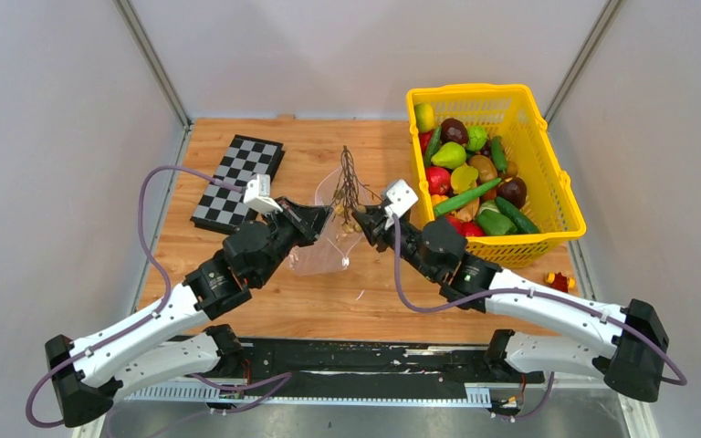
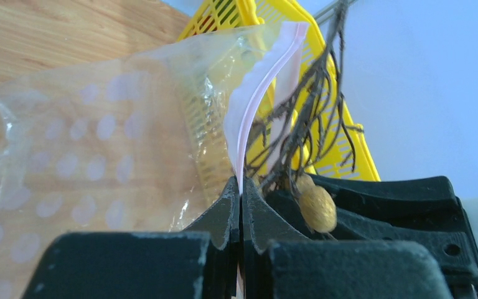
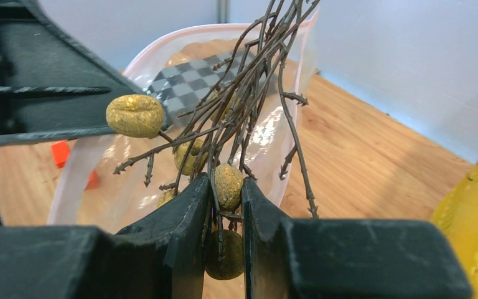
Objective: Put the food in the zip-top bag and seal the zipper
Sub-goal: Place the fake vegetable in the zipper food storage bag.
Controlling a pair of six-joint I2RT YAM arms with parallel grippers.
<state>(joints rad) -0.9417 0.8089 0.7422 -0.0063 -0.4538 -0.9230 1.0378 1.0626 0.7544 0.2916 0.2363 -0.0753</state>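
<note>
While the left tool (image 2: pixel 241 187) is pinching the pink zipper (image 2: pixel 258 93) of the bag (image 1: pixel 322 254) above the table (image 1: pixel 329 310), the right tool (image 3: pixel 223 187) is clamping a twiggy bunch (image 3: pixel 249 93) of brown fruits at its mouth; beyond, food (image 1: pixel 461 173) is sitting in a yellow basket (image 1: pixel 475 91).

We log 3 views. Top external: high behind both arm bases, angled down and forward, far enough to take in the whole table (image 1: pixel 329 315). Left wrist: tight over the left gripper (image 2: pixel 241 184), facing the yellow basket (image 2: pixel 224 15). Right wrist: tight over the right gripper (image 3: pixel 224 184), facing the chessboard (image 3: pixel 193 81). The 2 wrist views face each other and share the zip-top bag (image 2: pixel 99 143) and twig bunch (image 2: pixel 305 106).
</note>
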